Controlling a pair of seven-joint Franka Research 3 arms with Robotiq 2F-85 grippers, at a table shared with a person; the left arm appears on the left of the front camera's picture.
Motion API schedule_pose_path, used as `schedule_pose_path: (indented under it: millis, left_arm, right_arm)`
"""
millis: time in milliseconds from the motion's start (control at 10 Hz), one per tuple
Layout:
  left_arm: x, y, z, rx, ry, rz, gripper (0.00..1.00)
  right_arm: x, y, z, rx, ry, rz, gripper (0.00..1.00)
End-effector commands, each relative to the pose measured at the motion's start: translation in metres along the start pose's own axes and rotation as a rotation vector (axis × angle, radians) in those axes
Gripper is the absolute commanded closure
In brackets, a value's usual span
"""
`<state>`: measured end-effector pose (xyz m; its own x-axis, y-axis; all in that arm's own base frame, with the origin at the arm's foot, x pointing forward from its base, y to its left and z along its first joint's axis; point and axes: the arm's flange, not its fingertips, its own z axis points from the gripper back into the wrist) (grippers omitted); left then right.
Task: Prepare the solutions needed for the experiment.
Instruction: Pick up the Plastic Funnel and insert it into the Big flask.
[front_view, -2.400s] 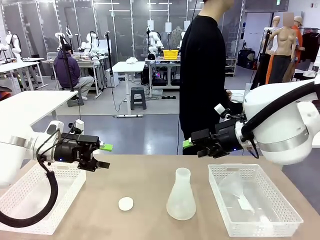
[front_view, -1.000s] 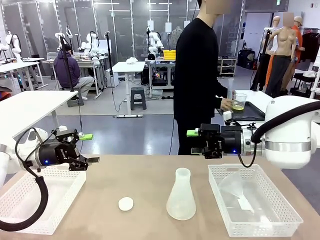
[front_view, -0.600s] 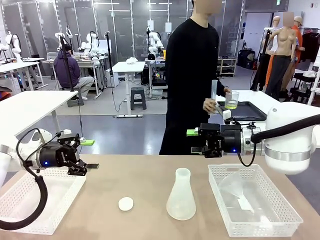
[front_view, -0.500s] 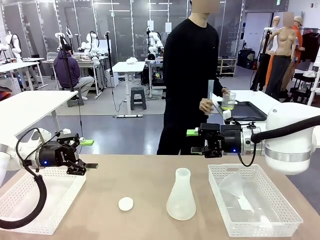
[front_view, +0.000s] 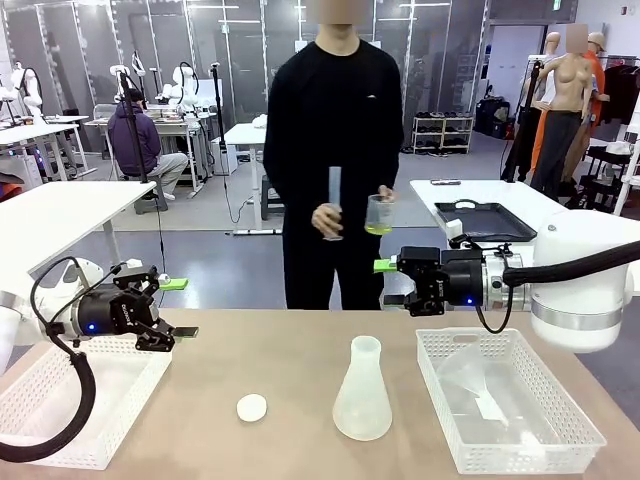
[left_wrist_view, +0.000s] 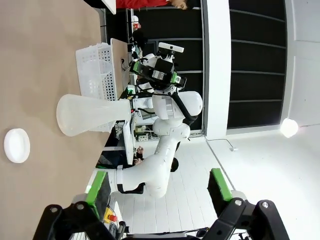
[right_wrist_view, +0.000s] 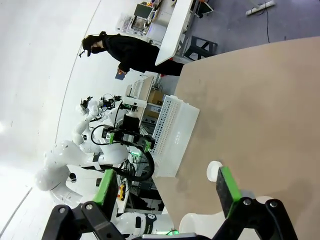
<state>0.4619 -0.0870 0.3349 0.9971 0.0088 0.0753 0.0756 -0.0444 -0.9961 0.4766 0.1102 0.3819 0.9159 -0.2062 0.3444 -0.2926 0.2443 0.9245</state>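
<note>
The tan table (front_view: 280, 350) carries a white cap (front_view: 252, 407) and a translucent flask (front_view: 362, 390), well apart. Above its edges the left gripper (front_view: 180, 307) and right gripper (front_view: 388, 282) hover, jaws spread wide and empty; both wrist views show the bare gap between the pads. In the front view, the person (front_view: 335, 120) behind the table holds a beaker (front_view: 378, 212) with the solutions (front_view: 377, 229) at its bottom.

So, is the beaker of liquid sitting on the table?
No, the person's hand holds the beaker of yellow-green liquid up in the air, beyond the table.
</note>
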Motion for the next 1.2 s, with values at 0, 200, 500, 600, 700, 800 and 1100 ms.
schedule_pose_path:
  millis: [0, 200, 500, 600, 700, 800, 1100]
  left_arm:
    - [0.001, 0.001, -0.002, 0.007, -0.004, 0.005, 0.0]
    - [0.001, 0.001, -0.002, 0.007, -0.004, 0.005, 0.0]
    - [0.001, 0.001, -0.002, 0.007, -0.004, 0.005, 0.0]
    - [0.001, 0.001, -0.002, 0.007, -0.004, 0.005, 0.0]
    - [0.001, 0.001, -0.002, 0.007, -0.004, 0.005, 0.0]
    - [0.001, 0.001, -0.002, 0.007, -0.004, 0.005, 0.0]
    - [0.001, 0.001, -0.002, 0.007, -0.004, 0.005, 0.0]
  right_arm:
    - [-0.003, 0.009, 0.001, -0.12, 0.066, 0.2, 0.0]
    - [0.006, 0.043, 0.019, -0.379, 0.189, 0.43, 0.0]
    - [0.015, 0.084, 0.04, -0.645, 0.418, 0.59, 0.0]
    - [0.017, 0.096, 0.045, -0.717, 0.493, 0.637, 0.0]
    - [0.016, 0.101, 0.047, -0.784, 0.58, 0.687, 0.0]
    - [0.014, 0.105, 0.048, -0.839, 0.665, 0.698, 0.0]
    - [0.016, 0.085, 0.03, -0.776, 0.62, 0.629, 0.0]
